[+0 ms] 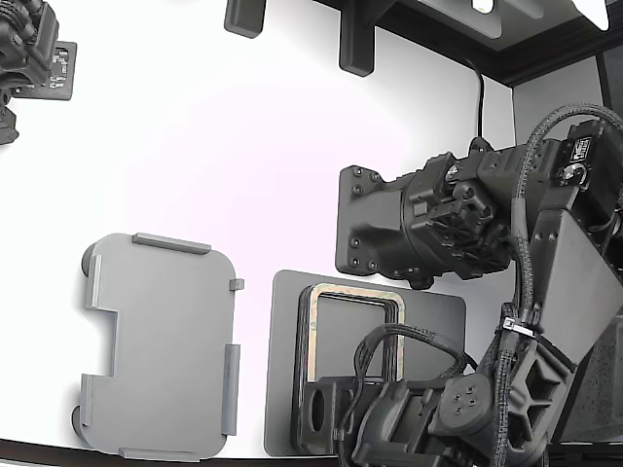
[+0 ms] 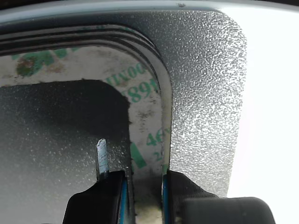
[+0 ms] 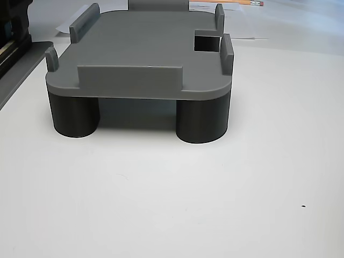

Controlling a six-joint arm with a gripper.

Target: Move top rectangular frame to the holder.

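Down on the dark grey plate (image 1: 443, 321), the gripper (image 2: 147, 179) has its fingers straddling one side of the top rectangular frame (image 1: 352, 294), closed in against it or very nearly, so this looks like the grasping step. Next comes a level lift off the stack, then across to the holder (image 1: 161, 341), standing empty toward the exterior view's left.

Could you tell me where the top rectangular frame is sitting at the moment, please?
In the exterior view the top rectangular frame lies on a stack of frames on the dark grey plate, right of the holder; the gripper straddles one side.
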